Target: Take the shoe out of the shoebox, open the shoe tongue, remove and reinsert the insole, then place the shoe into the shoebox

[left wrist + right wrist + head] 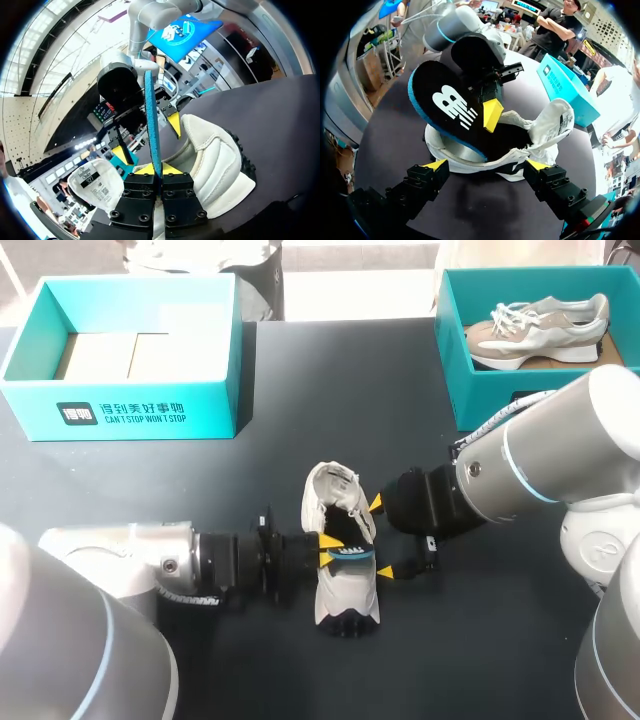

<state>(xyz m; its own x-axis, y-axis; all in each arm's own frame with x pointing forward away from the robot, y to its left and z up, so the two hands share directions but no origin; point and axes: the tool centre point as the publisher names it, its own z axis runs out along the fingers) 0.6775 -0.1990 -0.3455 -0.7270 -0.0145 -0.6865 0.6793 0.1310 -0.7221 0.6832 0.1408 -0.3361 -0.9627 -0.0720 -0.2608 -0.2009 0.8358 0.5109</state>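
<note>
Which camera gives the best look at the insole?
The right wrist view: the insole shows its broad black face and blue rim, tilted over the shoe. The left wrist view shows only its thin blue edge, and the head view just a blue sliver.

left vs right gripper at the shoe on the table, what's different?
Left gripper is shut on the blue-edged black insole; right gripper is open, holding nothing. Left fingers sit close together over the opening of the cream shoe; right fingers stand wide apart along its other side. Shared: both meet at that shoe, yellow tips facing across it.
</note>
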